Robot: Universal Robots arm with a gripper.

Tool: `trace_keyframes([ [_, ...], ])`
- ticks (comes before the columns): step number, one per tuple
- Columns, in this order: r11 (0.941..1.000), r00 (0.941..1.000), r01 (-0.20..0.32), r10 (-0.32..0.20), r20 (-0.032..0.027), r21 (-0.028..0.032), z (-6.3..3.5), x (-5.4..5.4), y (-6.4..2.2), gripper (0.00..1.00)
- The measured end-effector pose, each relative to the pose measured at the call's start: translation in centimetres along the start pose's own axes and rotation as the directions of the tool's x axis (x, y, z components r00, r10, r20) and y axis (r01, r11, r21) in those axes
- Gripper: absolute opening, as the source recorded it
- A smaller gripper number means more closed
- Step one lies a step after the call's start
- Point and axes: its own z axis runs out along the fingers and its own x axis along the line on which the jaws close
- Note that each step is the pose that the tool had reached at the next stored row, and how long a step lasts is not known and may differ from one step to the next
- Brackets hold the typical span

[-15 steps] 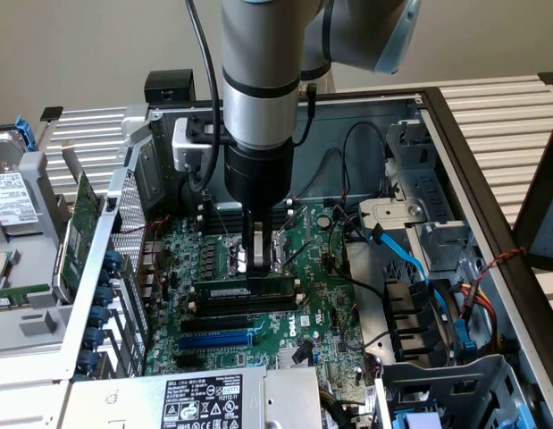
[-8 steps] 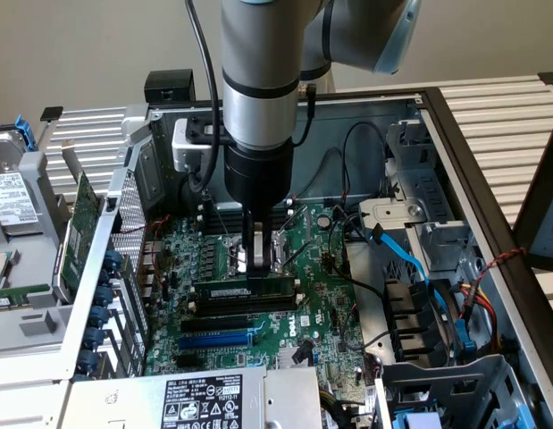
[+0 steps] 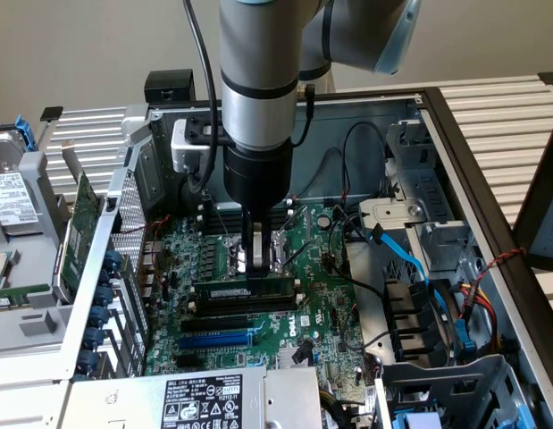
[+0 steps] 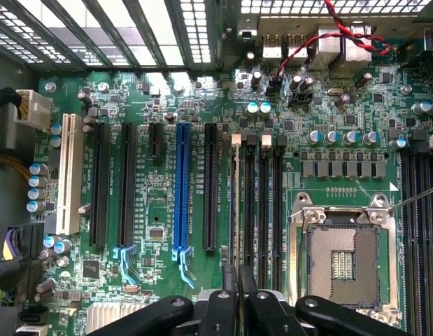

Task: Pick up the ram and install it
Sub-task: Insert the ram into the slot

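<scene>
So here's where you're at. Your silver-and-black robot arm drops straight down into the open grey sheet-metal PC case. Your tool is clenched on the top edge of the ram, that long thin green stick with the white label strip. The ram stands upright on its long edge in one of the long black memory slots of the green motherboard, roughly mid-board and near the square metal-framed CPU socket. In the wrist view you see it edge-on, a thin line running away from the black fingers.

Writing-wise, there's a white logo printed on the board that looks like DELL, near the ram's end on the exterior view's right. The ram's strip has print, but it's too small to read. Same deal with the big white sticker on the silver power supply box at the case's near edge: black text and certification marks, nothing legible. A white-labelled hard drive sits outside the case on the exterior view's left.

Textures:
- a glossy blue plastic slot and a white one among the matte black ones
- shiny round capacitors
- a twisted red-and-black wire pair
- a flat blue cable
- a perforated metal panel by the case's wall on the exterior view's left
</scene>
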Motion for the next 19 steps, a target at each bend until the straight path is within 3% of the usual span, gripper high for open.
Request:
trace_keyframes([
  [11, 1.0, 1.0, -0.009, 0.009, 0.0007, 0.0005, 0.06, 0.08, -0.01, 0.13],
  [15, 0.9999, 1.0, -0.009, 0.009, 0.0012, 0.0067, 0.07, 0.08, -0.02, 0.13],
  [19, 0.9999, 1.0, -0.009, 0.009, 0.001, 0.008, 0.08, 0.08, 0.03, 0.13],
])
